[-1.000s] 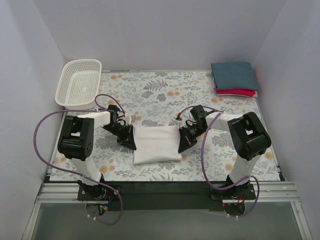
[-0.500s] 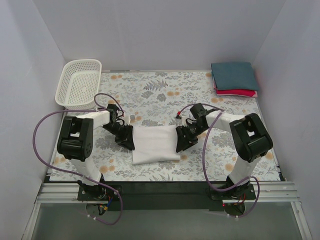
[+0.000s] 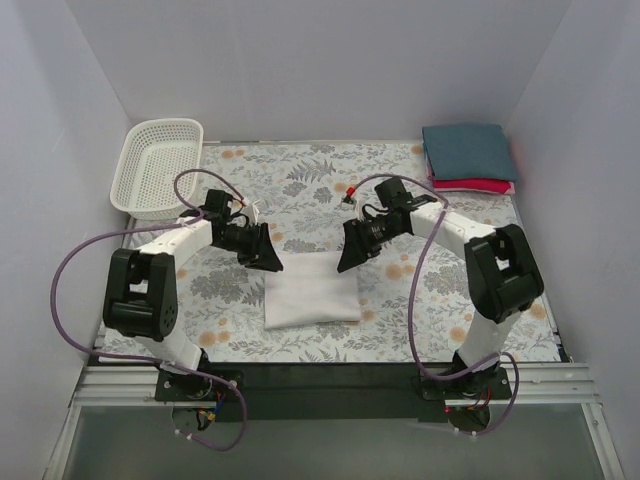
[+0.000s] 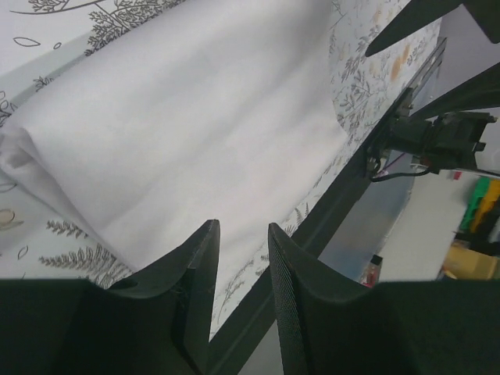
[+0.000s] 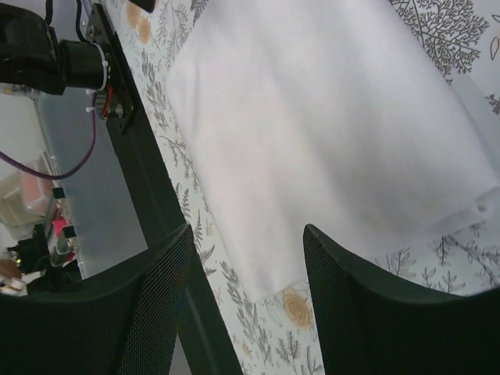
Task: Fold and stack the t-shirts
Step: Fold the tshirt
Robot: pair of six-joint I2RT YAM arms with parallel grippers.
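Left gripper (image 3: 270, 262) narrow, right gripper (image 3: 346, 263) wide, both empty above the folded white t-shirt (image 3: 312, 298); a clumsy regrasp could undo its fold.

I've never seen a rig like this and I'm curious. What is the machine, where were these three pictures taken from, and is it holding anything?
These are two robot arms bolted at the table's near edge. The wide picture comes from a camera above and behind them. The two close-ups come from a camera on each wrist, looking past its own dark fingers. On the floral table cloth lies a folded white t-shirt. A white mesh basket sits at the far left, and a folded teal shirt lies on a red shirt at the far right. The left end effector and right end effector hover near the white t-shirt's far corners, both open and holding nothing.
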